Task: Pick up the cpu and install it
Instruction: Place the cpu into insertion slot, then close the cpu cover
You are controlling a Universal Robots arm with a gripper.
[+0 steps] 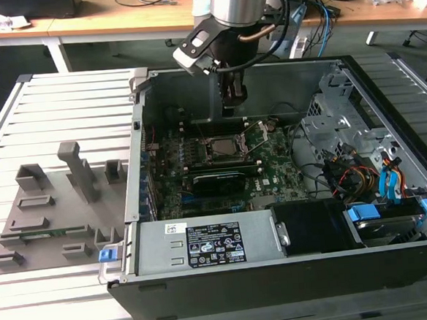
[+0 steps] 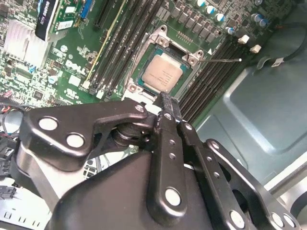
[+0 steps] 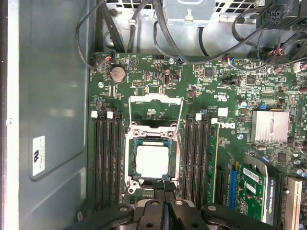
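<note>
Slatted desk is being covered by an open computer case, walls crowding the motherboard. The silvery square cpu is being cradled in its socket, the end effector being held near it, fingers together, empty.

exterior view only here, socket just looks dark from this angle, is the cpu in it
observer: yes, in both wrist views the cpu lies flat inside the socket, silvery top up.
operator: is the frame clamped down over it
observer: no, the load plate stands flipped open, clear of the cpu.
operator: gripper carrying anything
observer: no, in the first wrist view the gripper hovers by the socket's edge, jaws shut with nothing between them.
</note>
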